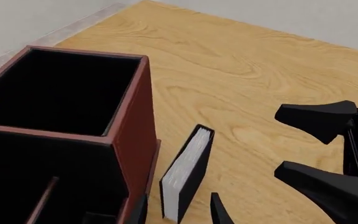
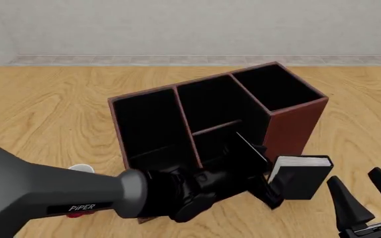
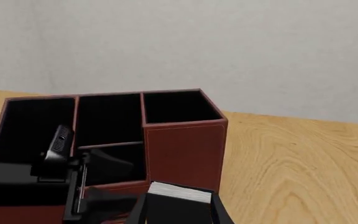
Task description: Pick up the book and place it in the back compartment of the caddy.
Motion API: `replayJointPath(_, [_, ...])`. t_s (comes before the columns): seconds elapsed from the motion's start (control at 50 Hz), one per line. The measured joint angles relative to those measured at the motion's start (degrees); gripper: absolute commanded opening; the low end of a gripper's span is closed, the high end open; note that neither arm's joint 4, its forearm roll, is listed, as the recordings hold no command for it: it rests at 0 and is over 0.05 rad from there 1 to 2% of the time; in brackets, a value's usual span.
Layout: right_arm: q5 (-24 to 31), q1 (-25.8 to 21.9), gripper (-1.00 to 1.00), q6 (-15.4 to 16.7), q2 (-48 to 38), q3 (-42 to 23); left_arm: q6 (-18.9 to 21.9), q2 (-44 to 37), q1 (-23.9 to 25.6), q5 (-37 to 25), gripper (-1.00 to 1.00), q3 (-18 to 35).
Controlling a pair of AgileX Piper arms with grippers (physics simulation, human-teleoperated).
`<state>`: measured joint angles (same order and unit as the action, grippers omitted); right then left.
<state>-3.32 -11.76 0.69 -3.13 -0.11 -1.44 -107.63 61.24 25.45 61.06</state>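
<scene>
The black book (image 2: 301, 177), white page edges up, stands on the table by the caddy's (image 2: 296, 126) front right corner. In the left wrist view the book (image 1: 188, 170) sits between my left gripper's (image 1: 179, 199) open fingers, with small gaps on both sides. My right gripper (image 2: 353, 176) is open and empty, just right of the book and apart from it. It also shows in the left wrist view (image 1: 278, 142). The front compartment (image 2: 210, 144), the small low-walled cell, is partly hidden by my left gripper.
The tall square cell (image 2: 277, 87) and the long cell (image 2: 147, 124) of the caddy stand open. A red mug (image 2: 79, 169) is mostly hidden behind my left arm (image 2: 38, 196). Bare wooden table (image 2: 362, 134) lies to the right of the caddy.
</scene>
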Motion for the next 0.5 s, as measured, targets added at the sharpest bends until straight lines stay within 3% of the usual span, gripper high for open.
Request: replayJointPath(0.5, [-0.03,-0.03,1.00,-0.01,-0.05,-0.01,-0.62,-4.97,-0.10,-3.80,1.00,5.85])
